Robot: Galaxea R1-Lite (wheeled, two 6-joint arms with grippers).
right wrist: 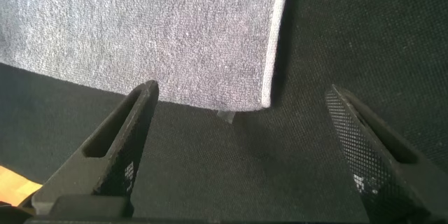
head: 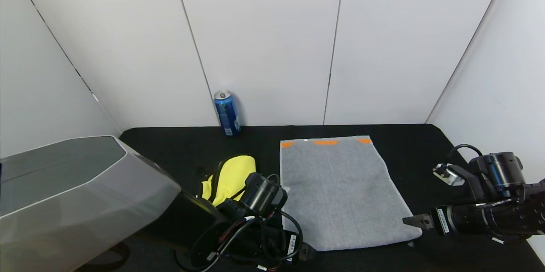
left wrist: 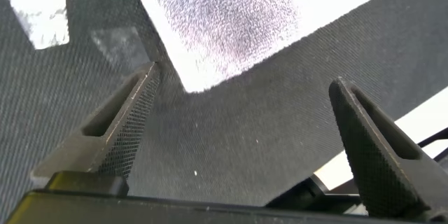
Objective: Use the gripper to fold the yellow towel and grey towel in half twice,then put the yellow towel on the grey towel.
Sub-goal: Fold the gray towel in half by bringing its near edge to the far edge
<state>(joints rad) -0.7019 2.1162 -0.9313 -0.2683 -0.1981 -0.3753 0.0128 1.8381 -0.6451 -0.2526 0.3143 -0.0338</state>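
The grey towel (head: 340, 191) lies spread flat on the black table, orange marks along its far edge. The yellow towel (head: 232, 174) sits crumpled to its left, partly hidden behind my left arm. My left gripper (head: 306, 251) hovers open just off the grey towel's near left corner; in the left wrist view that corner (left wrist: 224, 21) lies beyond the open gripper (left wrist: 245, 75), which holds nothing. My right gripper (head: 415, 221) is open at the near right corner; in the right wrist view the towel's corner (right wrist: 154, 35) lies just ahead of the empty gripper (right wrist: 241, 87).
A blue can (head: 227, 113) stands at the back against the white wall. The grey housing of my left arm fills the left front. The small silver fitting (head: 445, 175) at the right is the camera on my right arm. Bare black table (head: 179, 148) surrounds the towels.
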